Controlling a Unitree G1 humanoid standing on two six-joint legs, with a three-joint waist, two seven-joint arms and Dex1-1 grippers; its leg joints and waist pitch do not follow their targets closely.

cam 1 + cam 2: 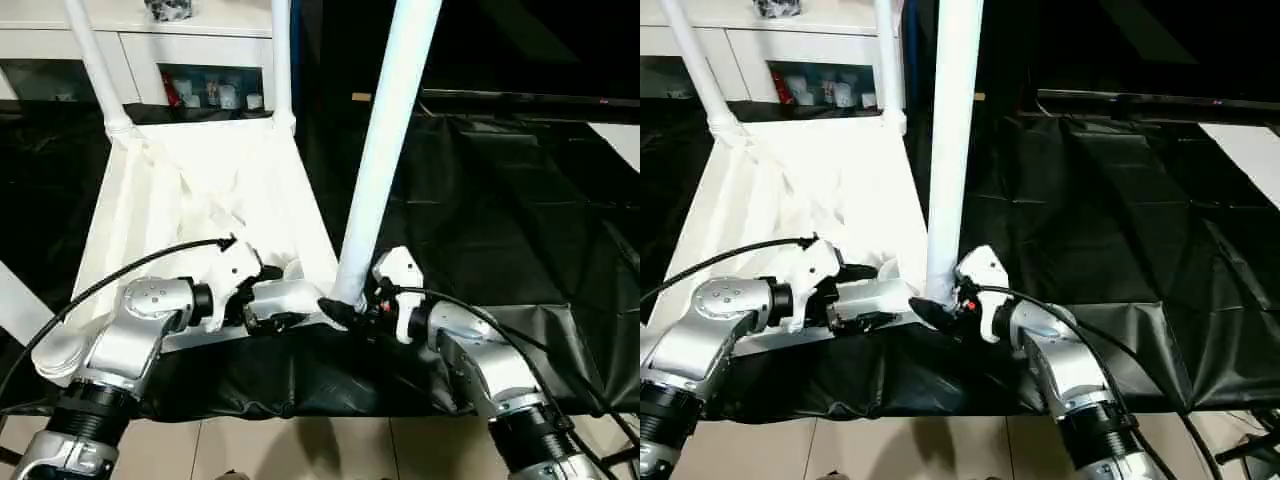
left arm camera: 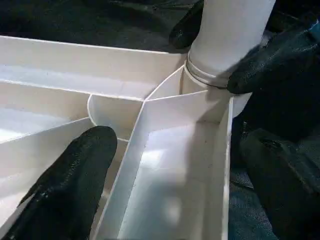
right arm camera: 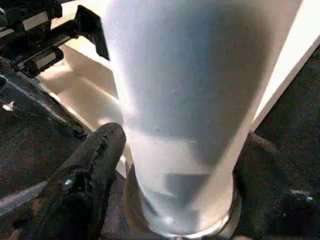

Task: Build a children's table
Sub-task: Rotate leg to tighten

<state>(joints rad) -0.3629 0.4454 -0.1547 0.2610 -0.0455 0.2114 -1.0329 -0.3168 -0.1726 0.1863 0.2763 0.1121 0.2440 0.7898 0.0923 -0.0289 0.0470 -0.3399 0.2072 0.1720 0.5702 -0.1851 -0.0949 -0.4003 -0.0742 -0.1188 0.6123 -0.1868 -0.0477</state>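
Observation:
The children's table lies upside down, its white ribbed tabletop [image 1: 200, 190] resting on a black cloth. Two white legs [image 1: 95, 60] [image 1: 281, 60] stand in the far corner sockets. A third leg [image 1: 385, 150] stands upright in the near right corner socket [image 2: 210, 80]. My right gripper [image 1: 350, 305] is shut on that leg's base, one black finger [image 3: 90, 175] on each side. My left gripper [image 2: 182, 145] is open beside it at the tabletop's near edge. One of its fingers [image 2: 75, 185] is inside the ribs and the other is outside the rim wall.
A white cabinet [image 1: 200, 40] with glass doors stands behind the tabletop. The black cloth [image 1: 500, 200] spreads wide to the right. Its front edge drops to a tiled floor [image 1: 300, 450] just below my forearms. A white panel corner [image 1: 620, 140] shows at the far right.

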